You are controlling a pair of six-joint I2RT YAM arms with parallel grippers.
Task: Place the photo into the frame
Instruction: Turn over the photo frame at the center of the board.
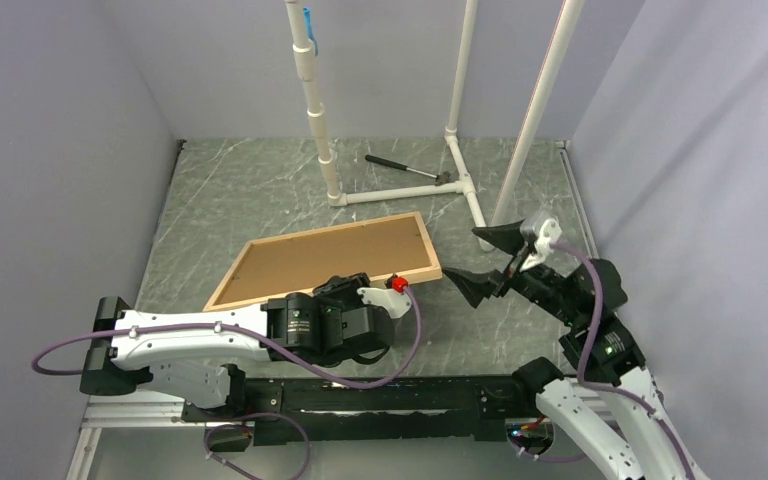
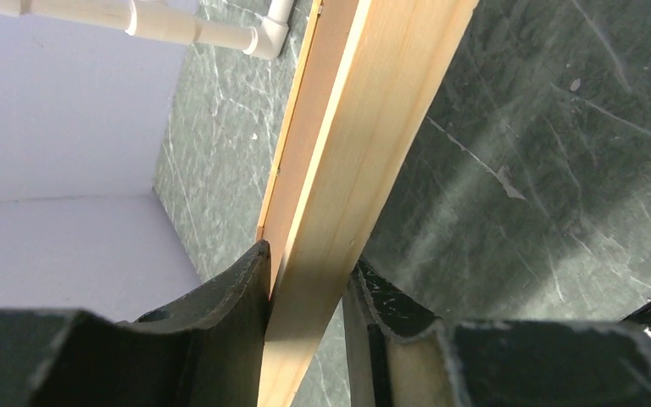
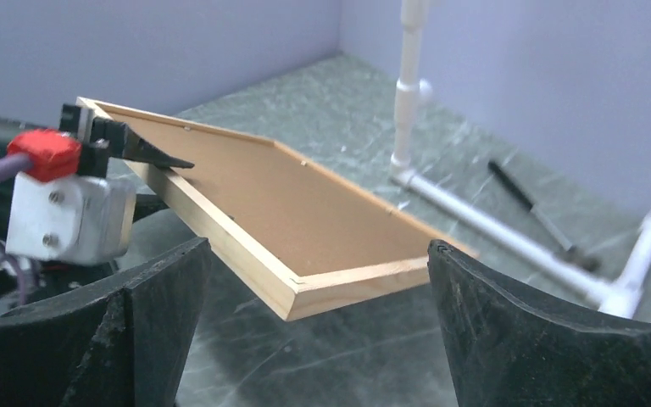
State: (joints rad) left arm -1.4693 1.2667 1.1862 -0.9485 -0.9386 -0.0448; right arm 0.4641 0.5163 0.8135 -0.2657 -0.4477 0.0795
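Note:
The frame (image 1: 425,262) is a thin light-wood rectangle that shows a plain brown back panel (image 1: 325,258). It is held over the middle of the table with its near long rail raised. My left gripper (image 1: 352,287) is shut on the frame's near long rail. In the left wrist view the black fingers (image 2: 242,297) press both sides of the wooden rail (image 2: 347,153). To the right of the frame's corner my right gripper (image 1: 482,262) stands wide open and holds nothing. Its view shows the frame (image 3: 220,225) ahead between its fingers (image 3: 492,314). The photo is out of view.
A white pipe stand (image 1: 400,190) rises behind the frame, and its base runs along the table toward the right. A dark-handled tool (image 1: 405,168) lies beside it. Grey walls close in the left, back and right sides.

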